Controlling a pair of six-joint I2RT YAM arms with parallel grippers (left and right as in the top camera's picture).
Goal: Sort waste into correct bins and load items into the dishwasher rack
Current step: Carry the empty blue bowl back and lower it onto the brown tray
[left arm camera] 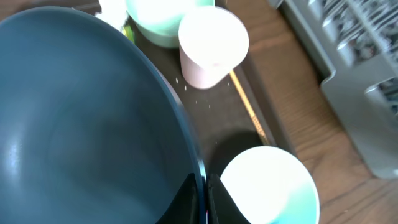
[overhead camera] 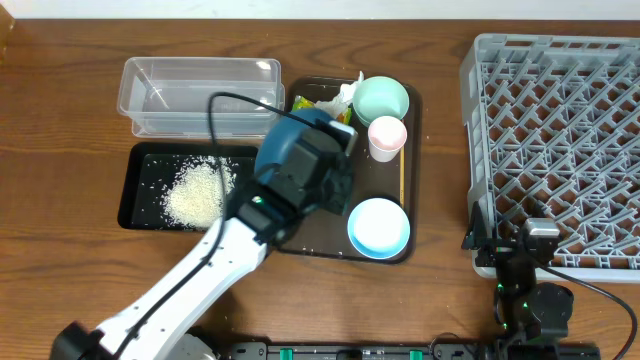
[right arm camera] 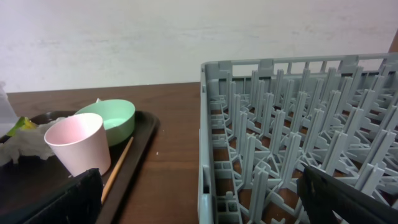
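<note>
Left pincer clamped on blue plate rim; edge hold may slip, plate knocking pink cup or light blue bowl. Right pincer spread wide, empty.

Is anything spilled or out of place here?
A few loose white rice grains lie scattered on the dark brown serving tray beside the small pink cup; the rest is heaped in the shallow black tray.

left pincer clamped, right pincer spread wide
</note>
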